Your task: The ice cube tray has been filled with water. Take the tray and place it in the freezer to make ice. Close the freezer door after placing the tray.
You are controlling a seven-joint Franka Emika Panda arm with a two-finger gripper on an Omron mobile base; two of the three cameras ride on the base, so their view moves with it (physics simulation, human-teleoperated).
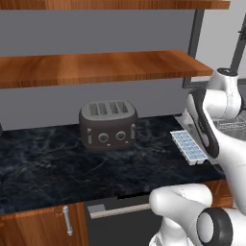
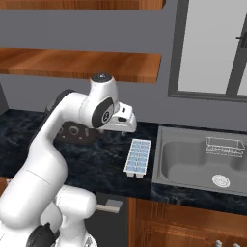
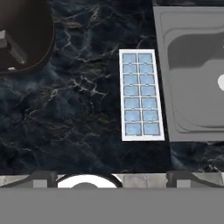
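Toaster [image 1: 108,125] sits mid-counter in left base view; ice cube tray [image 1: 189,146] lies flat on dark marble counter [image 1: 43,163], beside arm.

Right base view: gripper [image 2: 126,129] above counter, tray [image 2: 138,157] just beyond and below it, beside sink [image 2: 193,161]; wire rack [image 2: 224,145] in basin. Finger spread: wide open.

Hand view: tray [image 3: 141,94] well ahead of fingertips, right of centre, untouched, long edge alongside sink [image 3: 192,87].

The ice cube tray [image 3: 142,94] lies on the counter [image 3: 78,109] at frame centre-right, just beside the sink [image 3: 192,74] at right; the toaster [image 3: 22,35] sits upper left.
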